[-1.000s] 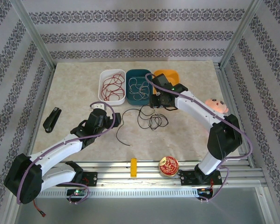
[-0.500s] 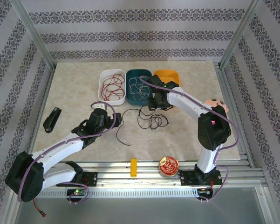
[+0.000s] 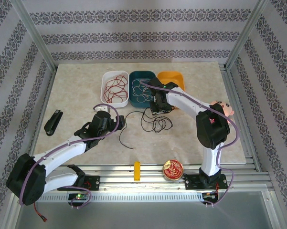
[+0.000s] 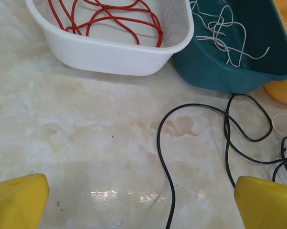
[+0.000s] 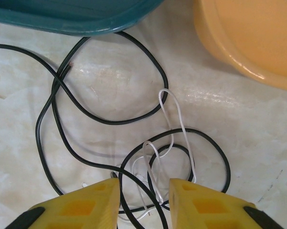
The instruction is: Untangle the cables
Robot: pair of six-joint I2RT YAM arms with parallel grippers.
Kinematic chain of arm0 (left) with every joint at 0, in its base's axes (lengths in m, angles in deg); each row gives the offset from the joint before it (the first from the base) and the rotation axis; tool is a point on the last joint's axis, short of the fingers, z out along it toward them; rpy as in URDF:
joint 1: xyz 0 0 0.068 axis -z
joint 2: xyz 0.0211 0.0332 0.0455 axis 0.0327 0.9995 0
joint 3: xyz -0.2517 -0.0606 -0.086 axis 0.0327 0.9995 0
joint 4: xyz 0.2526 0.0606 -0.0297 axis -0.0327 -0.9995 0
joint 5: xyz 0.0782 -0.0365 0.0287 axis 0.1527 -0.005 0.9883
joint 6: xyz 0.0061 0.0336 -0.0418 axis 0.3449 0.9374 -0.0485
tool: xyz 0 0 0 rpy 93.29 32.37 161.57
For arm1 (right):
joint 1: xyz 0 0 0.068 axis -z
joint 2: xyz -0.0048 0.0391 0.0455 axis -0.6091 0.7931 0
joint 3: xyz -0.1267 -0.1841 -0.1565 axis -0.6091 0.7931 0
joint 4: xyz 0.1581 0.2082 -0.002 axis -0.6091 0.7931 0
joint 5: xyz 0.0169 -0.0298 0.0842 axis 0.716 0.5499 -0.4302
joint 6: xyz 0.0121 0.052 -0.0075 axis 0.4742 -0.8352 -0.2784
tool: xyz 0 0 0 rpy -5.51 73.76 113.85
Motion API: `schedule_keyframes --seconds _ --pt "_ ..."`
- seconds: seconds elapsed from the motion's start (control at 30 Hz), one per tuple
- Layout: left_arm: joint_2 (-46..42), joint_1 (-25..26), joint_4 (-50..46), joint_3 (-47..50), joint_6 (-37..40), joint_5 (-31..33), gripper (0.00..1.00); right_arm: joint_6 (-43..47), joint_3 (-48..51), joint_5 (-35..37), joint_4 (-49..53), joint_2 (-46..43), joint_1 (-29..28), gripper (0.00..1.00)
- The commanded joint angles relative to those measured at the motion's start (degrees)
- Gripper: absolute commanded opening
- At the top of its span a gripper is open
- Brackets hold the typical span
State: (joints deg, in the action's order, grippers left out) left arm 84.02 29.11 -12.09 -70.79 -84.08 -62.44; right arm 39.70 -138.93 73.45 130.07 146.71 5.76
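Tangle: black cable looped through white cable, on bench just beside teal tub.
Right jaws: narrowly parted, astride white strand, nothing pinched yet.
Left jaws: spread wide, empty.
Hazard: black loop caught alongside white; knot likely tightened on lifting.

Overall: bright, even, diffuse light w/ no dim corners in top view.
Source: overhead, judging by glare; lamp itself not visible.
Glare: white sheen patch on pale marble-pattern tabletop in left wrist view; glossy streak along rim of orange plastic tub and on the tabletop beside it in right wrist view.
Shadows: soft, faint, hugging thin black cables; weak band under white plastic tub.
Focus: top view sharp; wrist views crisp mid-frame, bottom edge slightly soft.
Distortion: mild wide-angle lean at top view edges.
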Motion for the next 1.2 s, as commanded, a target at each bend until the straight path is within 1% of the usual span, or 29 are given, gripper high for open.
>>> schedule_keyframes --seconds 0.0,0.17,0.33,0.7,0.77,0.87,0.97,1.1,1.17 --pt "0.95 -0.66 2.62 -0.14 -0.77 -0.59 0.99 0.99 -1.77 -0.24 2.4 1.72 -0.65 0.3" --pt "2.32 -0.65 3.06 -0.77 -0.84 -1.3 0.99 1.17 -1.43 0.65 3.16 3.05 -0.65 0.27" --pt "3.04 -0.63 3.24 -1.27 -0.84 -1.65 0.99 1.0 -0.03 0.66 2.71 2.94 -0.75 0.26" --pt "3.36 -0.66 3.69 -0.52 -1.62 -1.69 0.99 0.99 1.77 0.77 1.92 3.43 -1.63 0.27" --pt "3.36 -0.64 3.7 -0.38 -1.65 -1.66 0.99 0.99 1.94 1.08 1.76 3.64 -1.8 0.24" --pt "3.37 -0.61 3.71 -0.51 -1.64 -1.67 0.99 0.85 2.13 2.41 1.68 2.98 -2.07 0.14" --pt "3.5 -0.66 3.7 -0.54 -1.6 -1.56 0.99 0.82 2.01 2.72 1.74 1.82 -2.07 0.07" --pt "3.58 -0.66 3.95 -0.45 -1.6 -1.57 0.99 1.05 1.67 3.0 1.89 0.47 -2.09 0.0" --pt "3.62 -0.63 3.88 -0.46 -1.63 -1.62 0.99 0.93 1.72 3.62 1.89 -0.26 -2.33 0.0"
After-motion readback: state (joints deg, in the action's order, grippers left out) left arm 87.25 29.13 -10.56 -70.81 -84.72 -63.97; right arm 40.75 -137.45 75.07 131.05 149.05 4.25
